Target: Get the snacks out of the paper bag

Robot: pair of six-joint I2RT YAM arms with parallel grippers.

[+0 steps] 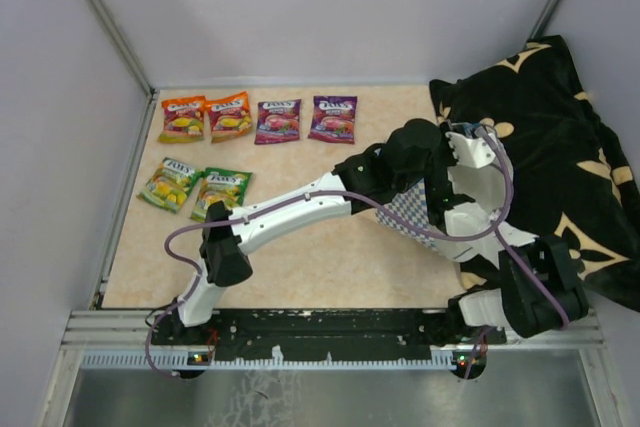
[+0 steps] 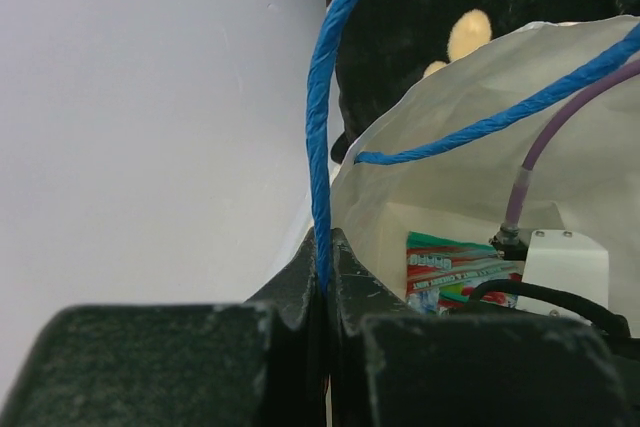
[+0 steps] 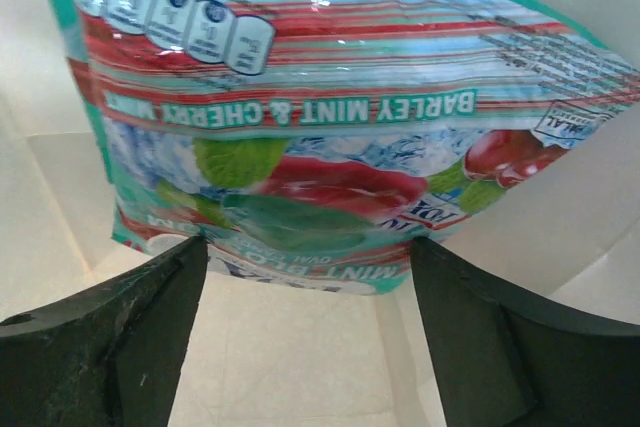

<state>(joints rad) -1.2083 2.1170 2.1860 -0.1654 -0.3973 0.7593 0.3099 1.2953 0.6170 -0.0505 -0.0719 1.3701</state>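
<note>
Teal snack (image 3: 300, 147) lies ungripped inside the wide-open right pincer (image 3: 305, 267); close squarely, left pincer (image 2: 325, 287) clamping the cord handle (image 2: 318, 97).

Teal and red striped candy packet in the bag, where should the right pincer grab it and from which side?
Probably its near edge, reached straight in through the mouth of the beige paper bag. The teal and red candy packet is flat, with that edge nearest, so the open right pincer should close across its faces.
</note>
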